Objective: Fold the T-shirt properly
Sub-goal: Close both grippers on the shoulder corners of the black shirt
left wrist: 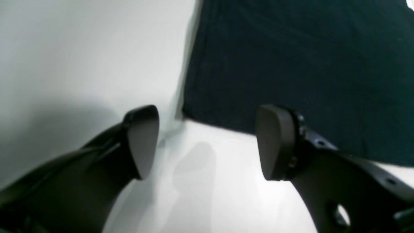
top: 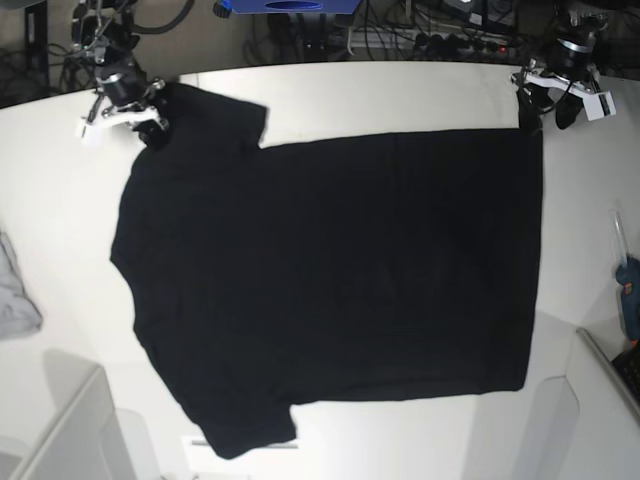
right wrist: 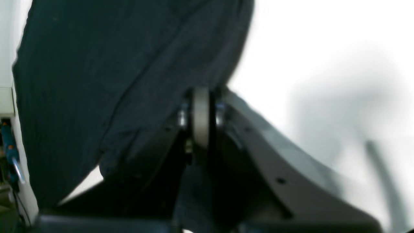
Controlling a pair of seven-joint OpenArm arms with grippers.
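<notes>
No brand, label or writing can be read anywhere; the T-shirt shows only its plain black side, and the white tags hanging at each wrist are too small to make out.

In the base view the shirt lies spread flat on the white table, filling most of the frame. Its long axis runs left to right: the sleeves are at the left, one toward the upper left and one at the lower left, and the straight hem runs down the right side.

The right gripper, at the upper left of the base view, sits at the upper sleeve. In its own wrist view the jaws are pressed together, and dark cloth bunches up around them, so it is pinching the shirt's fabric.

The left gripper, at the upper right of the base view, is at the top corner of the hem. In its wrist view the two pads stand well apart with bare table between them; the shirt's corner lies just beyond the fingertips, and nothing is held.

A small grey cloth lies at the left edge of the table, apart from the shirt.
</notes>
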